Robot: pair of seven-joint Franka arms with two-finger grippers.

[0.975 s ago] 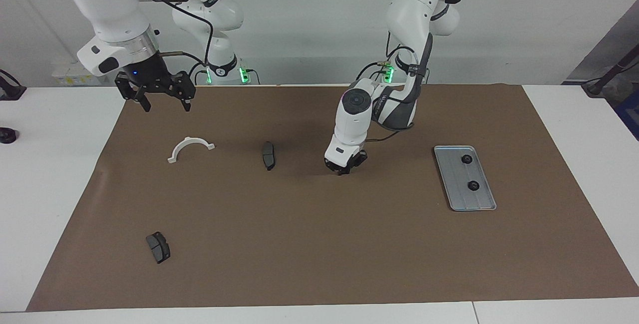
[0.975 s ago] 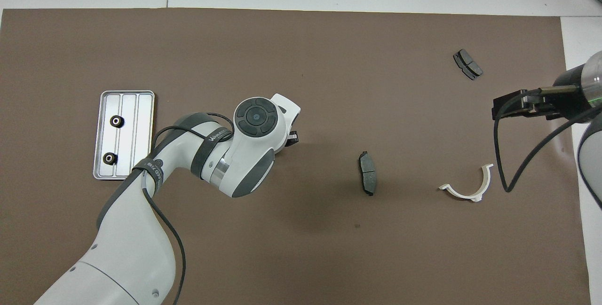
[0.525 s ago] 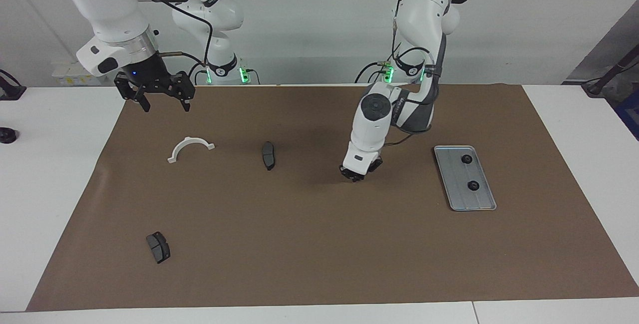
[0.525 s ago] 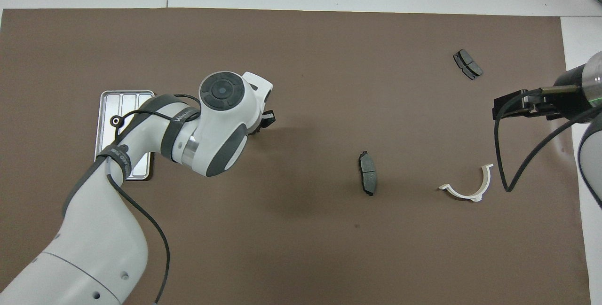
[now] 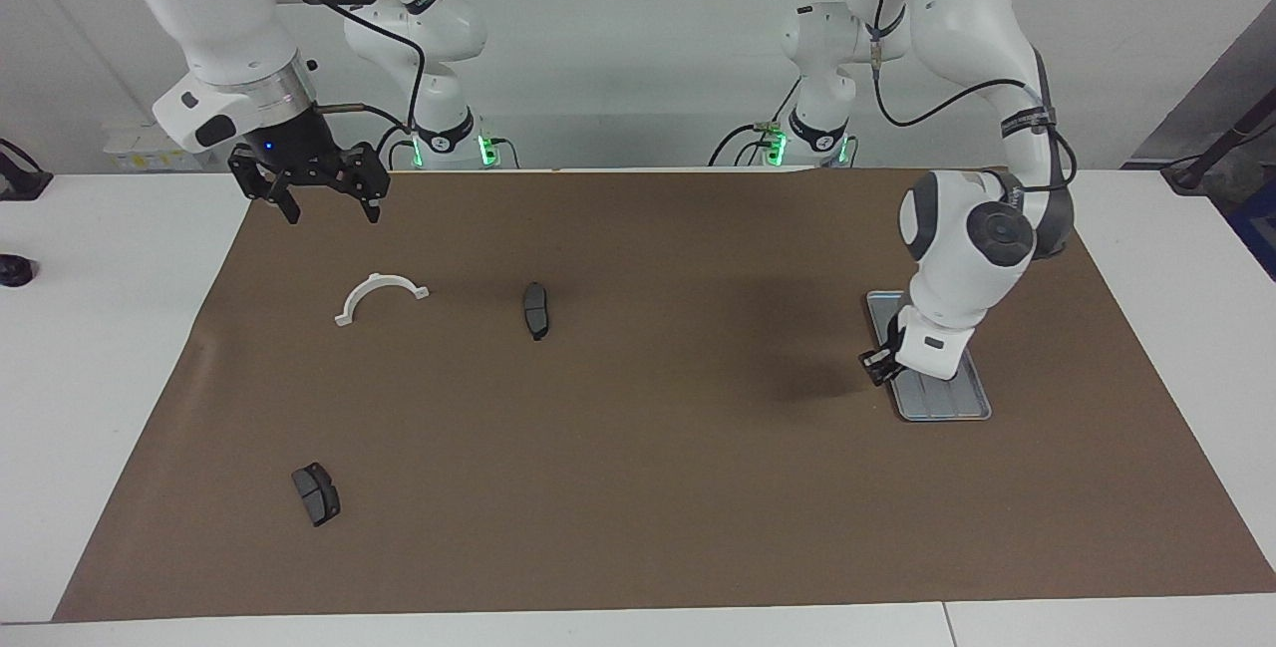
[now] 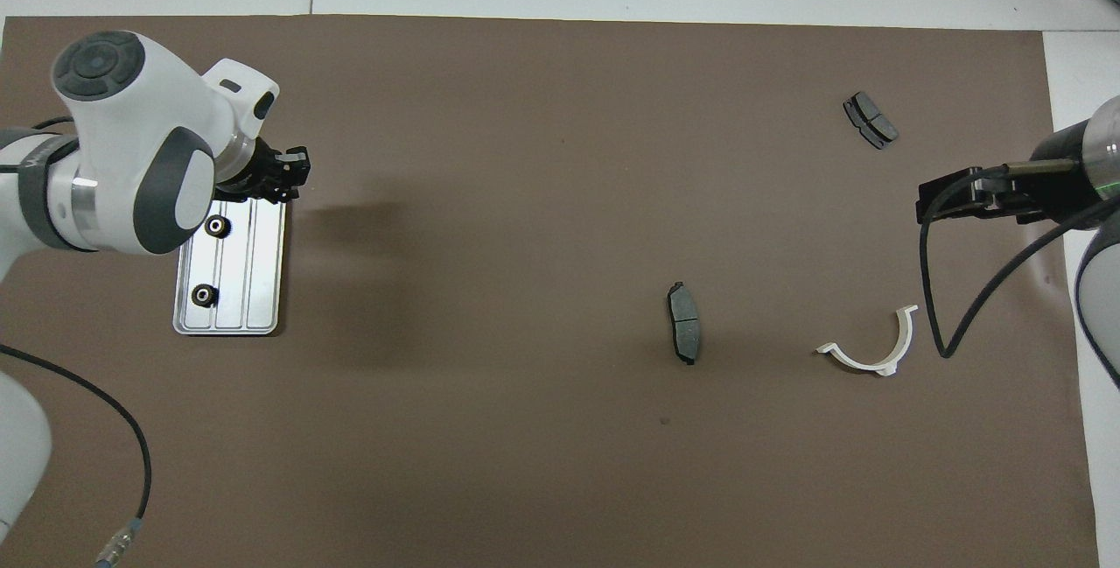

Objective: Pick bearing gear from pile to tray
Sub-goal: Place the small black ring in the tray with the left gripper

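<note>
The left gripper (image 5: 879,364) hangs over the tray (image 5: 947,406), at the end of the tray farther from the robots; whether its fingers hold a gear cannot be told. Two bearing gears (image 6: 211,260) lie in the tray. A release this close to the rim risks a part rolling out. The right gripper (image 5: 321,196) waits, fingers spread, above the white bracket (image 5: 379,295).

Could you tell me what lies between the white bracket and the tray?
One dark brake pad lies between the white bracket and the tray, per the overhead view.
</note>
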